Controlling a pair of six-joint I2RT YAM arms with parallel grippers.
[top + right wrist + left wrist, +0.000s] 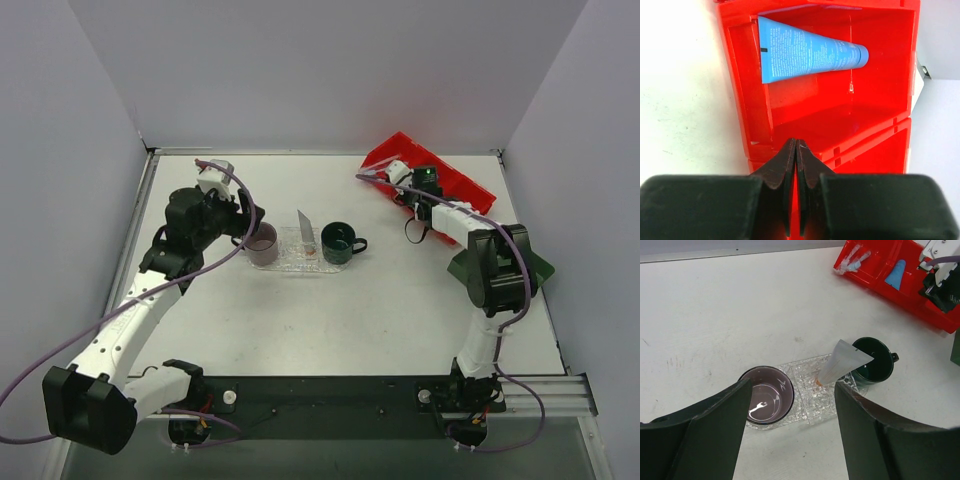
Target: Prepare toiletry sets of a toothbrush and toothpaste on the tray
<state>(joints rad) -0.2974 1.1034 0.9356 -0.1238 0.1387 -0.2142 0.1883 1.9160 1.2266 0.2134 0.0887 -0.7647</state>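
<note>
Two arms work over a white table (350,330) enclosed by plain pale walls (320,70) at the back and both sides. A black strip along the near edge carries the arm bases.

The tray (298,262) lies flat near the table centre. A mauve cup (766,401) stands on its left end and a dark green mug (872,360) at its right end. A white tube (842,362) stands tilted between them, narrow end down on the tray, wide end up by the mug rim.

The left gripper (792,385) hovers above the cup and tray with its fingers (715,430) spread wide and nothing between them.

A red bin (470,185) sits at the far right of the table. One compartment holds a blue tube (805,50) lying flat along its left divider. Wrapped toothbrushes (852,260) lie in another compartment. The right gripper (794,150) hangs over the near part of the bin, fingertips pressed together and gripping nothing.

A dark green tray (541,268) lies at the right table edge, partly under the right arm.
</note>
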